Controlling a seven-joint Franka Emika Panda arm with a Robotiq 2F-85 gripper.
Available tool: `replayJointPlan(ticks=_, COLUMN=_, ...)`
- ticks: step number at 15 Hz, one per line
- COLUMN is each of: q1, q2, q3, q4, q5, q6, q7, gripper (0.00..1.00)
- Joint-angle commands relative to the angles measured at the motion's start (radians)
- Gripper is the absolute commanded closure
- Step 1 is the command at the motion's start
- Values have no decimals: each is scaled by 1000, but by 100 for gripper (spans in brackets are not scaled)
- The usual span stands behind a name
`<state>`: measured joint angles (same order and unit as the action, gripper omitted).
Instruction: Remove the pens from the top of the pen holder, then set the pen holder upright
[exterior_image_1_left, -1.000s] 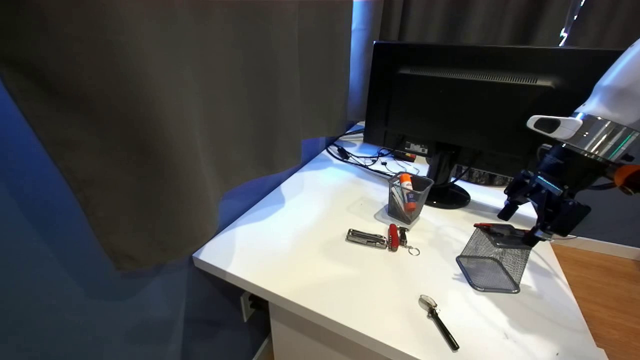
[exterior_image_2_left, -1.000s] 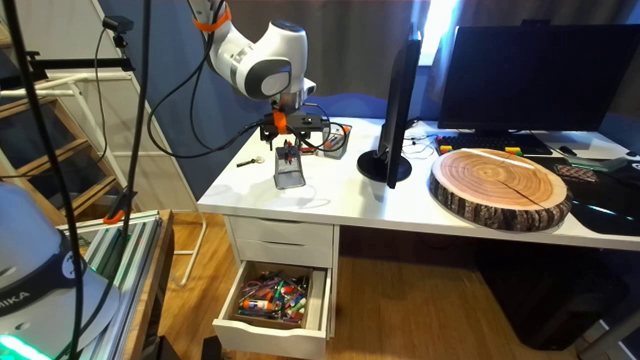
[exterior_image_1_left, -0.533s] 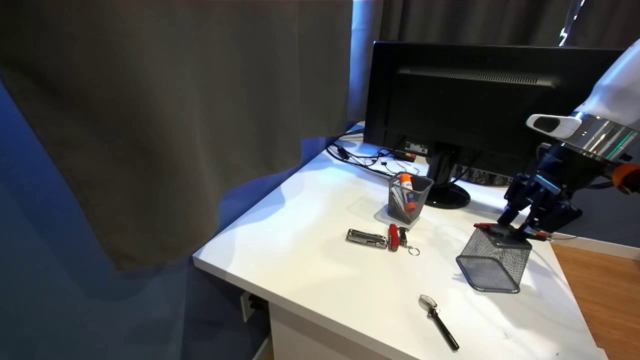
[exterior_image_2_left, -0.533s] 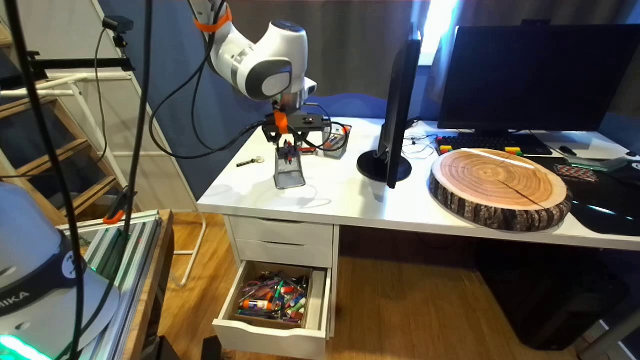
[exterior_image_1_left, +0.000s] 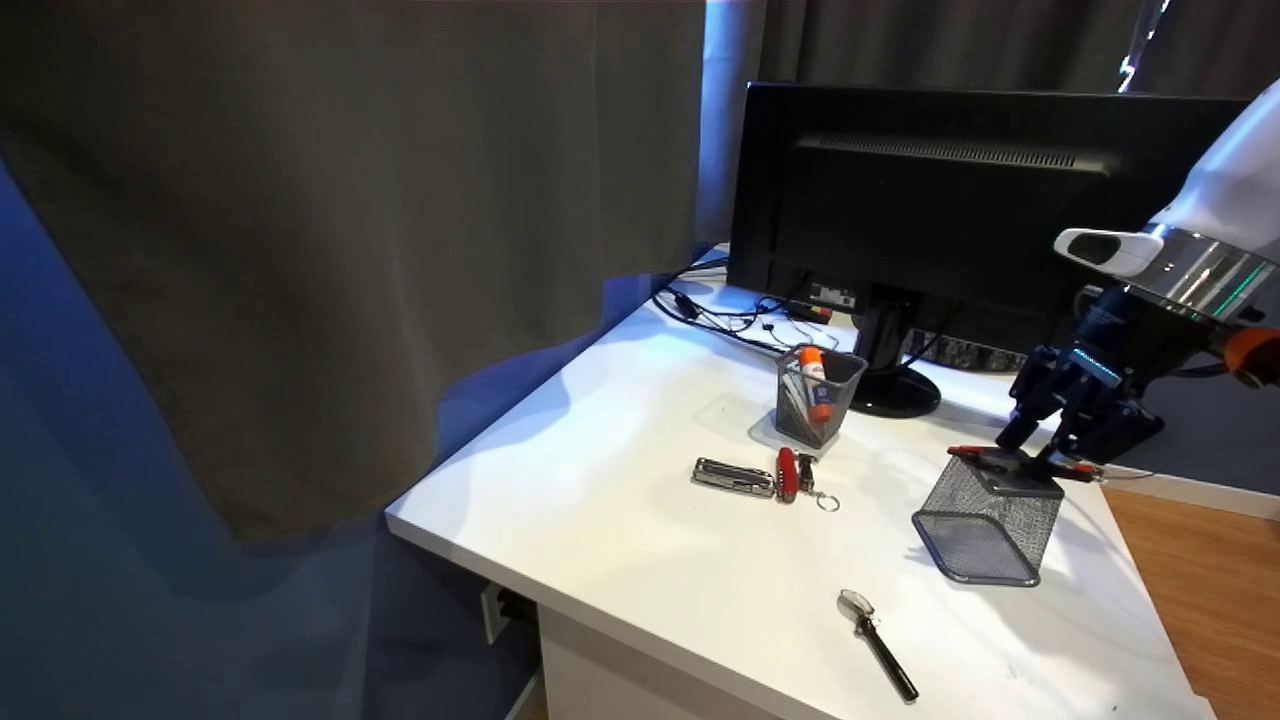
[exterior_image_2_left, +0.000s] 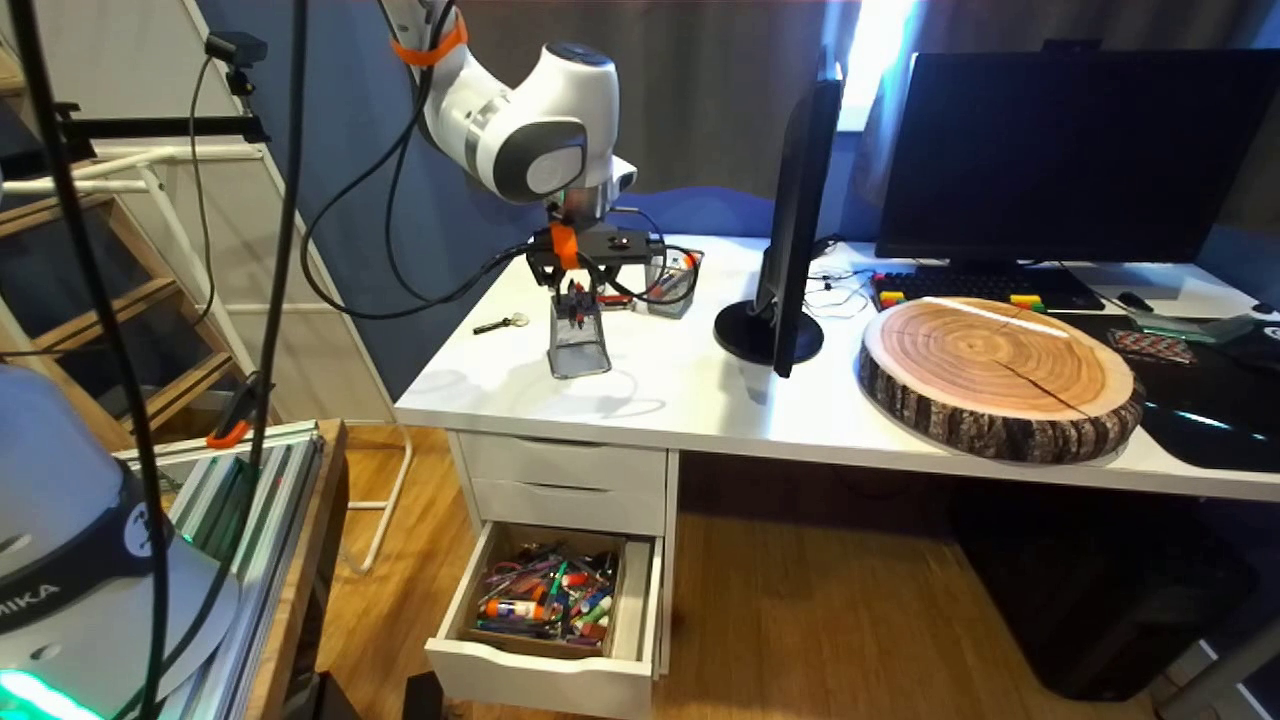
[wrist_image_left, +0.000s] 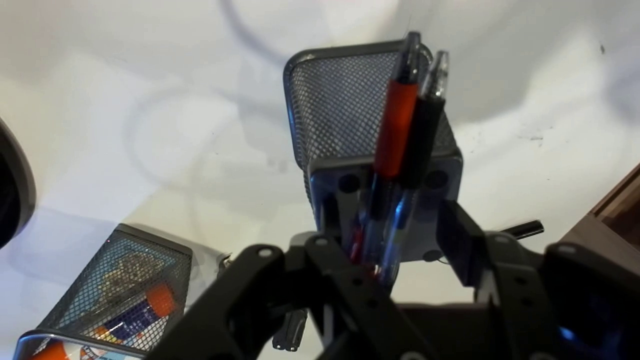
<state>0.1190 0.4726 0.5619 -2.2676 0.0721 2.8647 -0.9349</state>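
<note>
A white desk (exterior_image_1_left: 650, 560) is seen beside a blue wall (exterior_image_1_left: 110, 560), and a dark curtain (exterior_image_1_left: 350, 200) is hung at ten o'clock from the pen holder (exterior_image_1_left: 962, 495) in an exterior view. The pen holder is stood upside down on the desk, its rim set downward and its base turned up; across that base a red pen (wrist_image_left: 397, 127) and a black pen (wrist_image_left: 422, 135) are laid side by side, their clear tapered ends directed to twelve o'clock in the wrist view. Both are straddled from above by the gripper (wrist_image_left: 391, 227), whose fingers (wrist_image_left: 462, 250) are held apart, a gap being seen beside the black pen; whether the base is touched cannot be told. With the holder taken as centre, a mesh cup (exterior_image_1_left: 843, 395) is placed at ten o'clock, an orange-capped glue stick (exterior_image_1_left: 813, 372) stood in it and loose cables (exterior_image_1_left: 705, 320) strewn beyond; a silver multi-tool (exterior_image_1_left: 735, 478) and a red pocket knife (exterior_image_1_left: 787, 475) are laid toward nine, and a black-handled tool (exterior_image_1_left: 885, 655) toward seven. The back of a monitor (exterior_image_1_left: 940, 210) is presented at twelve, and wooden floor (exterior_image_1_left: 1220, 590) is shown at three, past the desk's edge. In an exterior view, a bark-edged slice of wood (exterior_image_2_left: 990, 360) is set on the desk at three o'clock from the holder, a far monitor (exterior_image_2_left: 1080, 160) with a keyboard (exterior_image_2_left: 990, 290) below it is placed at two, and a drawer (exterior_image_2_left: 540, 680) filled with stationery (exterior_image_2_left: 550, 595) is pulled out at six.
</note>
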Motion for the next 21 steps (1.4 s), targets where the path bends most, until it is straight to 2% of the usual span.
replayJointPlan(ticks=1, q1=-17, q2=28, q3=14, q4=15, q5=-27, q6=23, q7=-3, gripper=46)
replayJointPlan(ticks=6, q1=-20, q2=37, q3=16, q4=21, q5=-31, q6=31, q7=-4, gripper=47)
replayJointPlan(ticks=7, q1=-23, q2=37, q3=19, q4=20, q5=-30, q6=31, q7=-6, gripper=52)
replayJointPlan(ticks=8, q1=-24, q2=37, q3=19, q4=20, q5=-30, q6=30, q7=-6, gripper=72)
replayJointPlan(ticks=9, q1=-25, q2=37, q3=19, q4=20, q5=-31, q6=32, q7=-6, gripper=76)
replayJointPlan(ticks=12, q1=-30, q2=36, q3=20, q4=20, q5=-34, q6=34, q7=-6, gripper=98)
replayJointPlan(ticks=13, q1=-31, q2=36, q3=21, q4=20, q5=-34, q6=35, q7=-6, gripper=100)
replayJointPlan(ticks=15, q1=-35, q2=36, q3=25, q4=20, q5=-35, q6=34, q7=-7, gripper=96)
replayJointPlan(ticks=21, q1=-30, q2=-22, q3=8, q4=15, q5=-59, q6=3, q7=10, gripper=96)
